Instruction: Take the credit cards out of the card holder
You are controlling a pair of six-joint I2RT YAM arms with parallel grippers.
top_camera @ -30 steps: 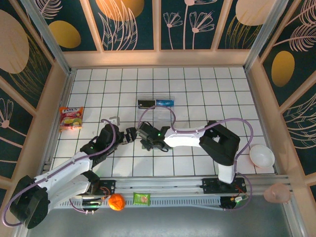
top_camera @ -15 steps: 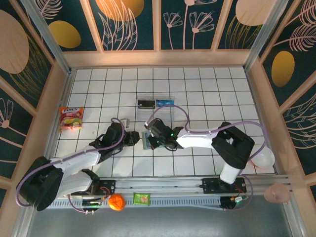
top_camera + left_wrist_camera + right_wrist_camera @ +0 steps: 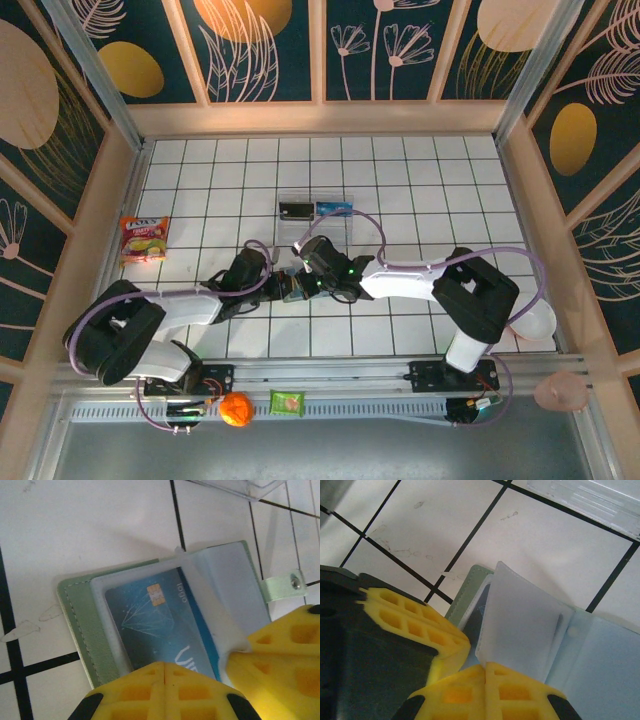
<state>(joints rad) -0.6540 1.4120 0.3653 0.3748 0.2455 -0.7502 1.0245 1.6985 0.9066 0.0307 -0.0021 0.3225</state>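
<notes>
The card holder (image 3: 291, 289) lies open on the tiles between both arms, its grey-green cover (image 3: 85, 625) underneath. A blue credit card (image 3: 150, 630) sits in a clear pocket. My left gripper (image 3: 164, 666) is shut, its tips pressing on that card's near end; I see nothing pinched between them. My right gripper (image 3: 485, 666) is shut on a pale pocket leaf (image 3: 525, 625) of the holder and holds it raised. Its yellow fingers (image 3: 280, 650) show beside the card. From above, the left gripper (image 3: 278, 287) and right gripper (image 3: 303, 283) meet over the holder.
A clear plastic tray (image 3: 315, 212) with a black and a blue card stands just behind the holder. A snack packet (image 3: 144, 239) lies far left, a white bowl (image 3: 530, 318) far right. An orange (image 3: 236, 409) and a green packet (image 3: 287, 402) sit by the bases.
The left arm has stretched rightwards to the holder and its gripper has shut. The right gripper closed fully on the pocket leaf and has barely shifted since.
</notes>
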